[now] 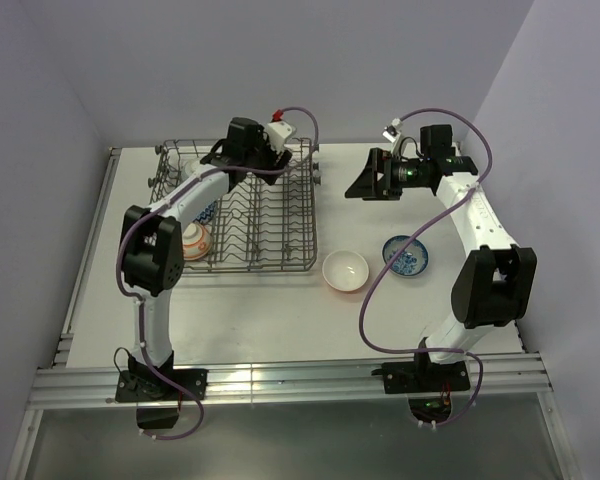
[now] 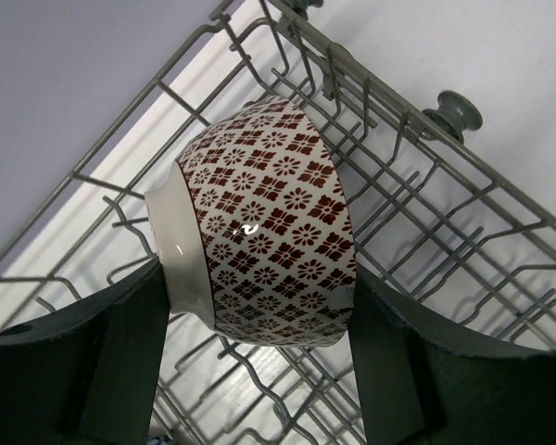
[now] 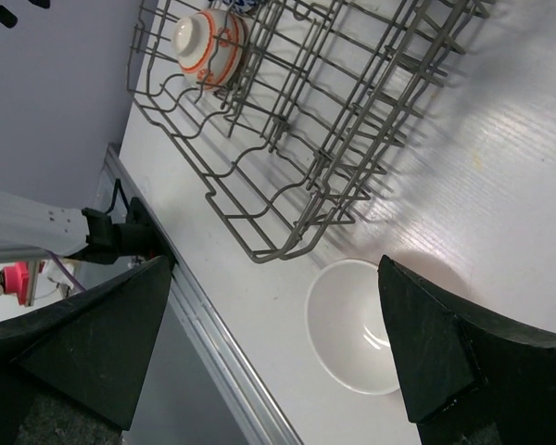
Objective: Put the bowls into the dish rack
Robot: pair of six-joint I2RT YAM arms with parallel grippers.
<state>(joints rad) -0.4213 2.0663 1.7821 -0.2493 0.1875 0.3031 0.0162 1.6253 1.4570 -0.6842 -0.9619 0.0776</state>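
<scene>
The grey wire dish rack [image 1: 270, 225] stands on the left half of the table. My left gripper [image 1: 252, 150] hovers over its far end, shut on a red-patterned bowl [image 2: 259, 222]; the bowl lies on its side above the tines, foot against the left finger [image 2: 120, 352]. Inside the rack, an orange-striped bowl [image 1: 195, 240] rests at the near left, with a blue-patterned one [image 1: 209, 212] partly hidden behind the arm. On the table sit a white bowl [image 1: 346, 270] and a blue-white bowl [image 1: 407, 255]. My right gripper [image 1: 365, 180] hangs open and empty above the table, right of the rack.
The dish rack [image 3: 306, 120] fills the upper part of the right wrist view, with the white bowl [image 3: 352, 324] below its corner. A metal rail [image 3: 213, 352] marks the table's near edge. Walls close in at the back and left. A rack wheel [image 2: 454, 111] sticks out.
</scene>
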